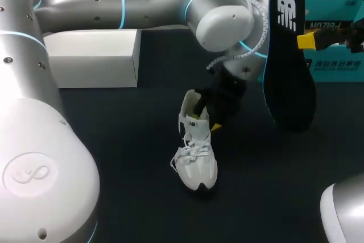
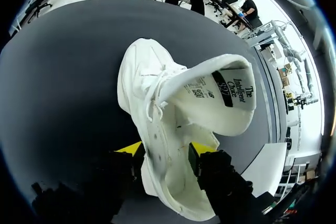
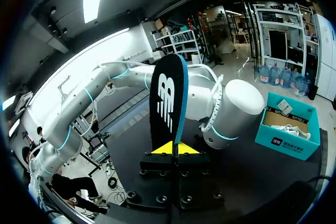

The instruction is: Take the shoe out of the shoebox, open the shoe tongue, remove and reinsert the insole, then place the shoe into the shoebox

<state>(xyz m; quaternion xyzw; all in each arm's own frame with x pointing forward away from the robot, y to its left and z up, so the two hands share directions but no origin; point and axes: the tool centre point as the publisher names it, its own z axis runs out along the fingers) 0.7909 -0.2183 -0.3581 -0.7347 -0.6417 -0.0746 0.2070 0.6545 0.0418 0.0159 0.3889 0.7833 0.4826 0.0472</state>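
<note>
Shoe (image 1: 197, 160): sitting on the table (image 1: 114, 157), out of the shoebox (image 3: 286, 142), with its heel end pointing toward the back of the table.
Tongue (image 2: 210, 95): folding right back and leaving the mouth of the shoe gaping.
Left gripper (image 2: 166, 150): looking to be half open around the shoe's side wall, one finger outside the wall and the other seeming to sit in the opening; the contact is hard to make out.
Right gripper (image 3: 173, 149): clamping the heel end of the insole (image 1: 290, 55) and holding it upright in the air, well clear of the shoe.
Shoebox: waiting at the far right edge of the table, well apart from the shoe.
White box (image 1: 94, 55): sitting at the far left, not involved.
Insole handling: I'm judging it light, thin and bendy, so the free toe end is likely drooping or buckling if pushed. Holding it at the heel and feeding the toe in first looks sensible.
Shoe handling: soft fabric upper, light, probably sliding on the table unless steadied. The collar is giving way under a pinch, while the heel counter and sole are looking like the firmer places to hold.
Risk: the tongue flopping back over the opening as the insole is going in.
</note>
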